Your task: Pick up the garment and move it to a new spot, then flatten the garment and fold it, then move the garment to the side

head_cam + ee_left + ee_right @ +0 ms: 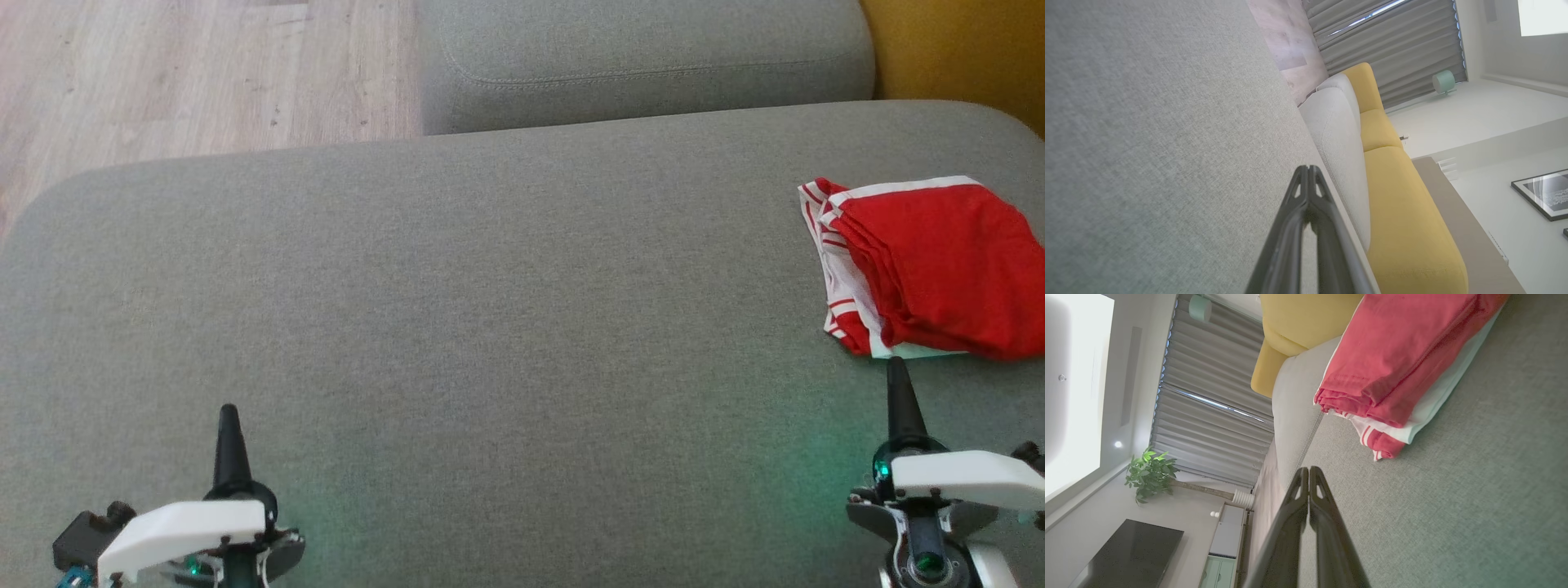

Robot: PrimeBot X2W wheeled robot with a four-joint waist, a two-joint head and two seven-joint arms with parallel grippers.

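The garment [931, 265] is red with white stripes and lies folded in a thick pile at the right edge of the grey cushion [490, 310]. In the right wrist view the garment [1396, 363] shows its stacked layers just ahead of the fingertips. My right gripper [896, 364] is shut, its tip just short of the garment's near edge and not touching it. Over the cushion at the lower left, my left gripper [228, 411] is shut and holds nothing. Both wrist views show the fingers pressed together, the left gripper [1309, 168] and the right gripper [1308, 469].
A second grey cushion [645, 57] lies beyond the first, with wooden floor [196, 73] at the far left. Yellow upholstery [955, 49] sits at the far right. A broad stretch of bare cushion lies between the grippers.
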